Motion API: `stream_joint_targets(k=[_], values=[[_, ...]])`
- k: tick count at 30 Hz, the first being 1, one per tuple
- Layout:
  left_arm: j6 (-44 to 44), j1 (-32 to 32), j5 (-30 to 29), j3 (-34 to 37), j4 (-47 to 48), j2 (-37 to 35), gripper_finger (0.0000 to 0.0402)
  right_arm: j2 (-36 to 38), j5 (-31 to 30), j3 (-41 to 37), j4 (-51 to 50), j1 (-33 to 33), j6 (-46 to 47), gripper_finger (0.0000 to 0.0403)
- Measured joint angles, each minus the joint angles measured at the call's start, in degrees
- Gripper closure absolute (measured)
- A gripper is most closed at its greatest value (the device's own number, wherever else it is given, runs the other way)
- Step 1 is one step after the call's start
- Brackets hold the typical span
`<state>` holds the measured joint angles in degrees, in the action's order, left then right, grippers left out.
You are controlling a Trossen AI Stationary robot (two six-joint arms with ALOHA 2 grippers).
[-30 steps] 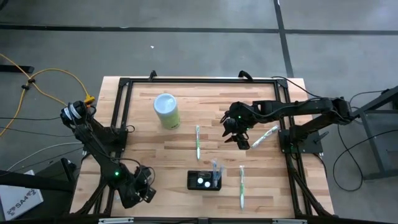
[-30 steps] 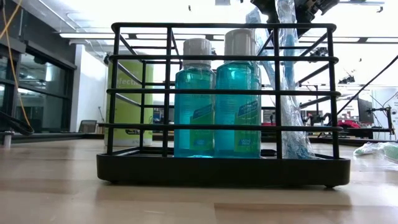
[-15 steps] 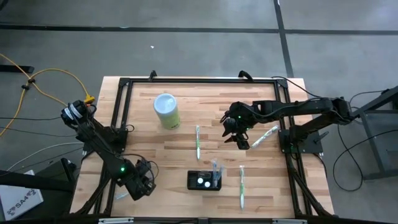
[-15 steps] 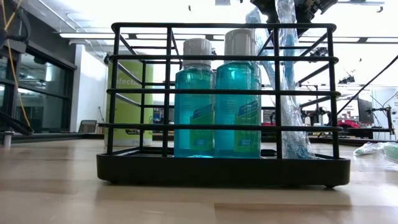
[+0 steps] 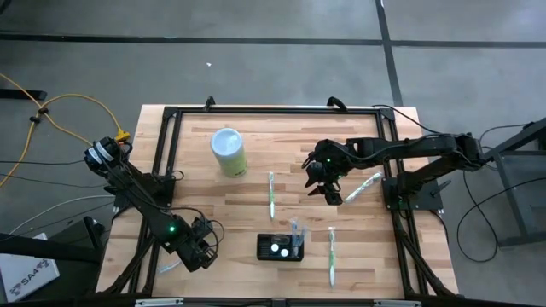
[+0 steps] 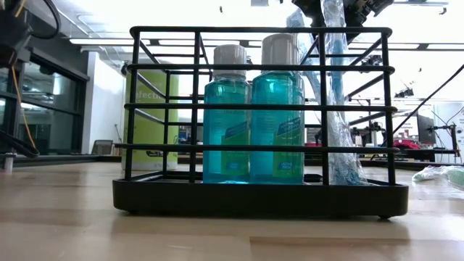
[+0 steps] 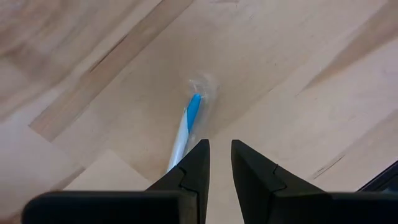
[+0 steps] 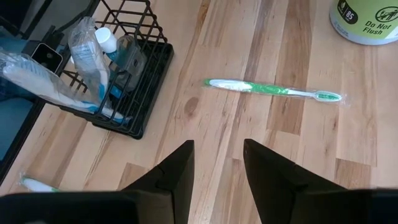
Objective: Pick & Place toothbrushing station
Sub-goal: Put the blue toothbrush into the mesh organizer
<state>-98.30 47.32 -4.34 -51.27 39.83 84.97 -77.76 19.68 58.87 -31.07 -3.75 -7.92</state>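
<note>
The toothbrushing station [image 5: 280, 248] is a black wire rack near the table's front middle. It stands on its base and holds two blue bottles [image 6: 250, 116] and two wrapped toothbrushes [image 6: 337, 94]; it also shows in the right wrist view [image 8: 118, 81]. My left gripper [image 5: 200, 250] hangs low to the left of the station, open by a narrow gap [image 7: 217, 158], over a wrapped blue-and-white toothbrush [image 7: 188, 124] lying on the wood. My right gripper [image 5: 326, 189] is open and empty [image 8: 217, 162] above the table's middle right.
A pale green cylinder [image 5: 229, 152] stands at the far left. A green toothbrush [image 5: 271, 194] lies in the middle, another [image 5: 331, 254] lies right of the station, and a wrapped one [image 5: 365, 186] lies near the right rail. A black frame [image 5: 273, 111] borders the table.
My left gripper has moved a little toward the table's far side. The station and the toothbrushes have stayed where they were.
</note>
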Motion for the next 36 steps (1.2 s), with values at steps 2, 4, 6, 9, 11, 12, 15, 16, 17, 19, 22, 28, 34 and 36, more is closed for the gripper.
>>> stream_joint_targets(k=[2, 4, 6, 9, 11, 12, 15, 16, 17, 19, 22, 28, 34, 36], values=[[0.5, -0.2, 0.0, 0.0, 0.0, 0.0, 0.0342, 0.0, 0.0, 0.0, 0.0, 0.0, 0.0, 0.0272], [1.2, -0.4, 0.0, 0.0, 0.0, 0.0, 0.0348, 0.0, 0.0, 0.0, 0.0, 0.0, 0.0, 0.0272], [1.0, -0.4, 0.0, 0.0, 0.0, 0.0, 0.0355, 0.0, 0.0, 0.0, 0.0, 0.0, 0.0, 0.0272], [2.4, -0.4, 0.0, 0.0, -0.2, 0.0, 0.0359, 0.0, 0.0, 0.0, 0.0, 0.0, 0.0, 0.0272], [2.5, -0.4, 0.0, 0.0, -0.2, 0.0, 0.0357, 0.0, 0.0, 0.0, 0.0, 0.0, 0.0, 0.0272], [2.5, -0.4, 0.0, 0.0, -0.2, 0.0, 0.0354, 0.0, 0.0, 0.0, 0.0, 0.0, 0.0, 0.0272], [3.8, -0.3, 0.0, 0.0, -0.3, 0.0, 0.0337, 0.0, 0.0, 0.0, 0.0, 0.0, 0.0, 0.0272], [3.9, -0.3, 0.0, 0.0, -0.4, 0.0, 0.0330, 0.0, 0.0, 0.0, 0.0, 0.0, 0.0, 0.0272], [3.9, -0.3, 0.0, 0.0, -0.4, 0.0, 0.0323, 0.0, 0.0, 0.0, 0.0, 0.0, 0.0, 0.0272], [3.8, -0.3, 0.0, 0.0, -0.4, 0.0, 0.0310, 0.0, 0.0, 0.0, 0.0, 0.0, 0.0, 0.0272], [3.7, 0.0, 0.0, 0.0, -0.4, 0.0, 0.0292, 0.0, 0.0, 0.0, 0.0, 0.0, 0.1, 0.0272], [2.3, 1.1, 0.0, 0.0, 1.4, 0.0, 0.0275, 0.0, 0.0, 0.0, 0.0, 0.0, 0.2, 0.0272], [1.9, 2.2, 0.0, 0.0, 3.1, 0.0, 0.0274, 0.0, 0.0, 0.0, 0.0, 0.0, 0.2, 0.0272], [1.9, 2.4, 0.0, 0.0, 3.1, 0.2, 0.0274, 0.0, 0.0, 0.0, 0.0, 0.0, 0.4, 0.0272]])
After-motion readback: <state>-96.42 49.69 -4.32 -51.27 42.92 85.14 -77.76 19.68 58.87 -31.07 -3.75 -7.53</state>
